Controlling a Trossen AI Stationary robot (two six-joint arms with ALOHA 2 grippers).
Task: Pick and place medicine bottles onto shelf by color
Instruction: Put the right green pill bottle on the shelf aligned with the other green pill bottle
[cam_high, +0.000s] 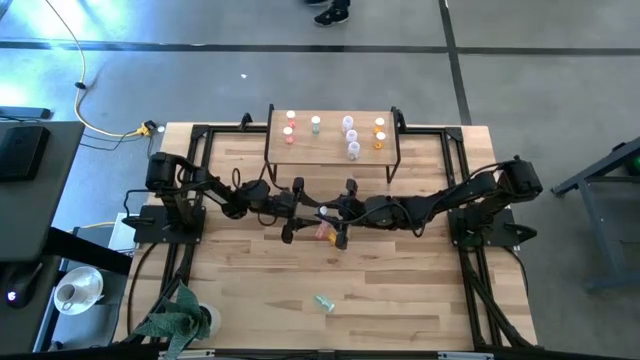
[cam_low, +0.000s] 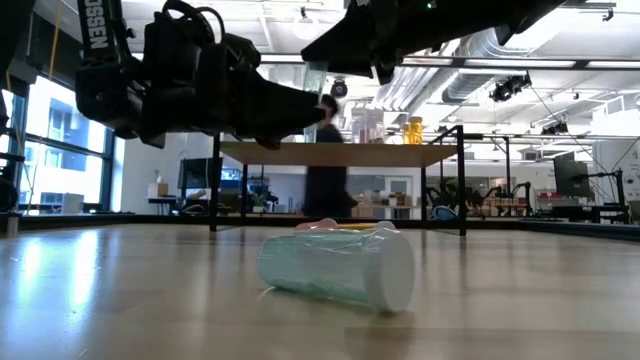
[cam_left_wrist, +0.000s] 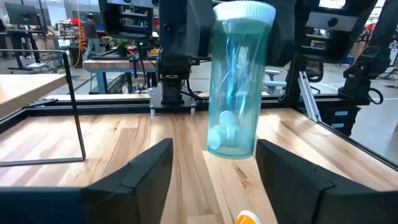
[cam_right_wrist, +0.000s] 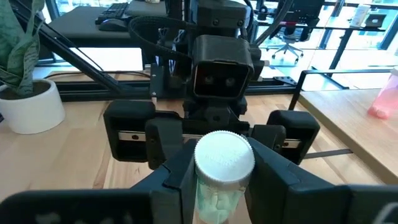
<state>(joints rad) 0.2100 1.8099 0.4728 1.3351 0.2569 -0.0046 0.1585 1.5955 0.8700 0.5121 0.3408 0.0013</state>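
Plank tabletop (cam_high: 250, 290) | right end effector (cam_right_wrist: 217, 186) at frame centre clamps a pale green bottle (cam_left_wrist: 236, 81) aloft | left end effector (cam_left_wrist: 214, 180) spread wide around it | step: handover, I judge | next: left backs away, right keeps the bottle | shelf (cam_high: 330, 150) upper centre

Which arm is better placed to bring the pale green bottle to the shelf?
Right. The right pincer is shut on the pale green bottle, held upright above the table. The left pincer stands open facing it, gripping nothing. The shelf is near both arms.
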